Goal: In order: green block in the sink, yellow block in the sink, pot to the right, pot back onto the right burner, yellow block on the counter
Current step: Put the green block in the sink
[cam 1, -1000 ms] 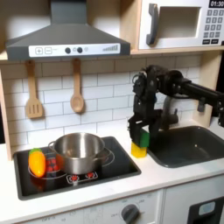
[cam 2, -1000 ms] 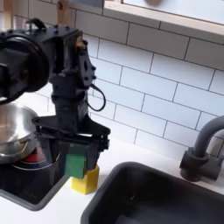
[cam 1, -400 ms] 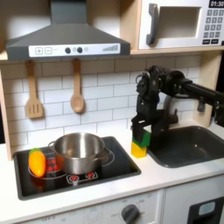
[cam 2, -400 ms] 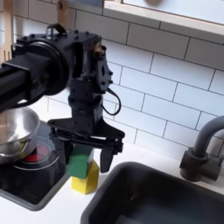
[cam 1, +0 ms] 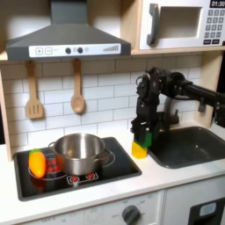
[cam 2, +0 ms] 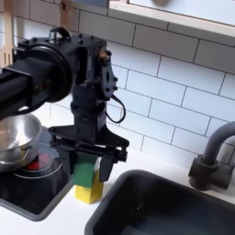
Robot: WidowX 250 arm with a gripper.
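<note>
cream counter (cam 1: 167, 176) under white tile wall (cam 1: 105, 92); tool (cam 2: 86, 169) grasping green block (cam 2: 84, 172).

Blocks: two, one small chunky green block (cam 2: 84, 171) and one bright-yellow cube-like block (cam 2: 89, 192)
Shiny steel pots (cam 1: 79, 152): one
Hanging wooden utensils: two

Pot (cam 2: 16, 138) cut by the second exterior view's left edge; faucet (cam 2: 213, 158) by its right.
</note>
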